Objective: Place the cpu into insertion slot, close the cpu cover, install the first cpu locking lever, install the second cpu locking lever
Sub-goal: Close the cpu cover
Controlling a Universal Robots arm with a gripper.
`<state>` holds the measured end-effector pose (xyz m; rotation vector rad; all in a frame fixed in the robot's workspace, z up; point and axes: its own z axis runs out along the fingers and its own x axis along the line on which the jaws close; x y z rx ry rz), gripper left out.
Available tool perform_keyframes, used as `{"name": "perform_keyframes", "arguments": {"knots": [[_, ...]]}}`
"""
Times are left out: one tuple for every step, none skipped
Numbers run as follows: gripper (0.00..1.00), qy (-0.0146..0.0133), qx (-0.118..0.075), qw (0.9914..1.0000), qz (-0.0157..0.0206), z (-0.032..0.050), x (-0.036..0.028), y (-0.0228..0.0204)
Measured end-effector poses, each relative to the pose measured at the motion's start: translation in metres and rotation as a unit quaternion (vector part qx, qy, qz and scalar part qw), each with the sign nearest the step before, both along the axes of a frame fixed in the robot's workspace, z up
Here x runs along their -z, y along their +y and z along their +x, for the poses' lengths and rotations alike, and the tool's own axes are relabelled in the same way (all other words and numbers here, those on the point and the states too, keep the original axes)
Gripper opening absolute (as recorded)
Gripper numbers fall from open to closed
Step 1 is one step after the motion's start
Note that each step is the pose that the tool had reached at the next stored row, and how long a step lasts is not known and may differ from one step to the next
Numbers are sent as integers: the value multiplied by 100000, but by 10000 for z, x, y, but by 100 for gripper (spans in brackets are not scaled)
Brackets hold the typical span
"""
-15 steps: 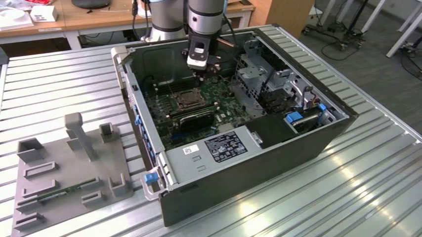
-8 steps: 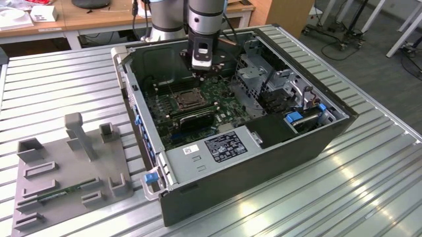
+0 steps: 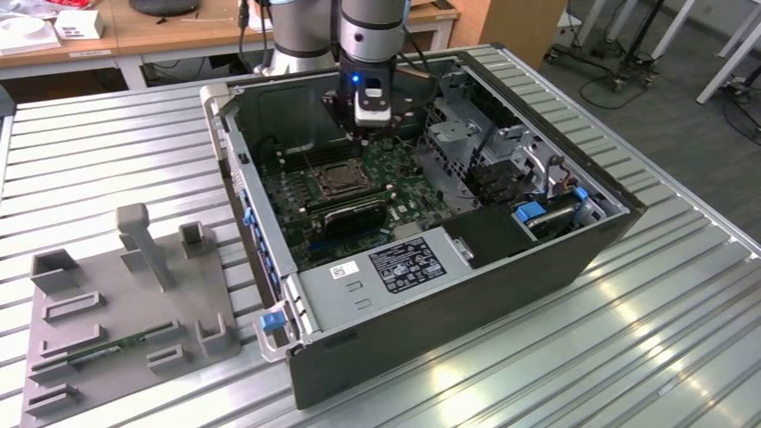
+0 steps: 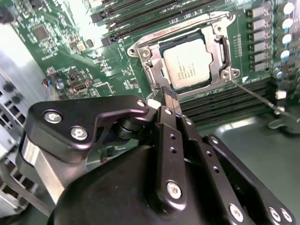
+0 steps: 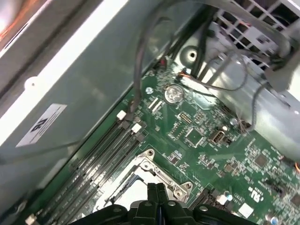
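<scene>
The cpu (image 4: pixel 187 63), a pale silver square chip, lies in the insertion slot (image 4: pixel 149 60) on the green motherboard. The cpu cover (image 4: pixel 220 47), a silvery frame plate, lies down around the chip. One thin wire locking lever (image 4: pixel 253 93) sticks out from the socket's corner, away from the frame. My gripper (image 4: pixel 169 97) is shut with nothing between its fingers, its tip close over the socket's edge. In the first wrist view the gripper (image 5: pixel 157 188) hangs just above the socket frame (image 5: pixel 154 171). In the exterior view the gripper (image 3: pixel 372 120) hovers inside the open case above the insertion slot (image 3: pixel 337 183).
Long black memory slots (image 4: pixel 140 11) flank the socket. A black heatsink block (image 3: pixel 356 217) and a labelled power supply (image 3: pixel 398 263) sit nearer the case front. A metal drive cage (image 3: pixel 476 147) is at the exterior view's right. A grey fixture tray (image 3: pixel 119 312) lies outside the case.
</scene>
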<state>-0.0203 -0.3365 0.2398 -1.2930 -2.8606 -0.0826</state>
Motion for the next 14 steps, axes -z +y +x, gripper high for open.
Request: {"name": "perform_keyframes", "arguments": {"knots": [[11,0,-898,99996,-1,0,0,0],[11,-2,-1800,99984,-1,0,0,0],[11,0,-2692,99964,-2,0,0,0],[11,-2,-3600,99935,-3,0,0,0],[11,-1,-4546,99897,1,0,1,0],[11,-1,-5448,99851,-1,0,1,0],[11,-2,-6345,99798,-2,0,1,0],[11,2,-7239,99738,-3,0,1,0],[11,1,-8141,99668,-6,0,1,0],[11,1,-9039,99591,-9,0,1,0],[11,0,-9677,99531,-10,-1,1,0],[11,0,-10038,99495,-17,-2,2,0],[11,0,-10313,99467,-22,-3,2,0],[11,0,-10468,99451,-23,-3,2,0]]}}
